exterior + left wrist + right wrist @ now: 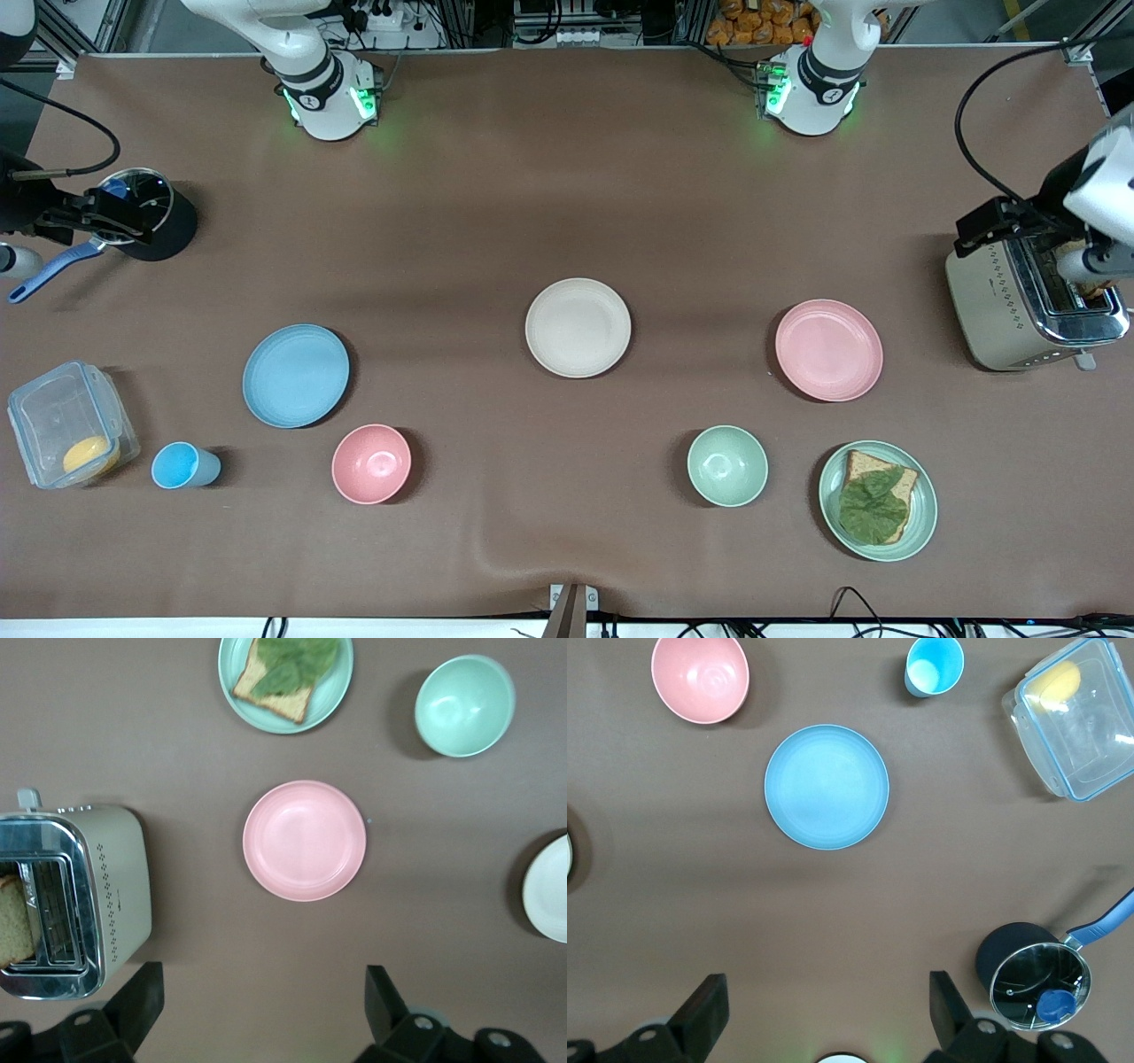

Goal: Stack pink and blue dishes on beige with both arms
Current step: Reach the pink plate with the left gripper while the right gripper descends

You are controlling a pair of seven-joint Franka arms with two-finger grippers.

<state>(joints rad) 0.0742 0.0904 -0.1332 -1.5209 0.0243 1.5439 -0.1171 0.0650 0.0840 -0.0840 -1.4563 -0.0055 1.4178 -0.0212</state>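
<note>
The beige plate (578,327) lies mid-table. The light blue plate (296,376) rests toward the right arm's end, seen whole in the right wrist view (827,787). The pale pink plate (829,350) lies toward the left arm's end and fills the middle of the left wrist view (304,841). My left gripper (263,979) hangs high and open, beside the toaster, with nothing between its fingers. My right gripper (828,988) hangs high and open too, near the pot, holding nothing. Both plates are apart from the grippers.
A toaster (1019,310) with bread stands at the left arm's end. Nearer the camera are a green plate with bread and a leaf (877,501), a green bowl (727,465), a pink bowl (371,463), a blue cup (182,466) and a clear box (71,424). A dark pot (146,221) stands at the right arm's end.
</note>
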